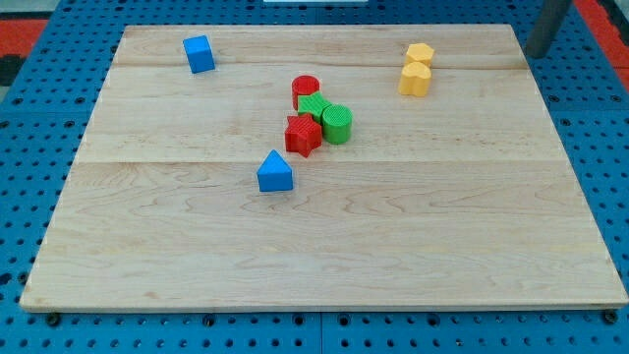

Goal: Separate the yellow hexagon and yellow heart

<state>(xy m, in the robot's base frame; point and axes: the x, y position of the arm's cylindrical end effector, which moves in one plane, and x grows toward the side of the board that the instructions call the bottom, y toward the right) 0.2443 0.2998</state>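
Note:
The yellow hexagon (421, 53) sits near the view's top right of the wooden board (324, 246). The yellow heart (415, 79) lies just below it, touching it. My rod comes in at the view's top right corner; my tip (537, 52) is beyond the board's right edge, well to the right of both yellow blocks and apart from them.
A red cylinder (306, 88), a green star (314, 106), a green cylinder (337, 124) and a red star (304, 135) cluster at the middle. A blue triangle (275, 172) lies below them. A blue cube (199, 53) sits at the top left.

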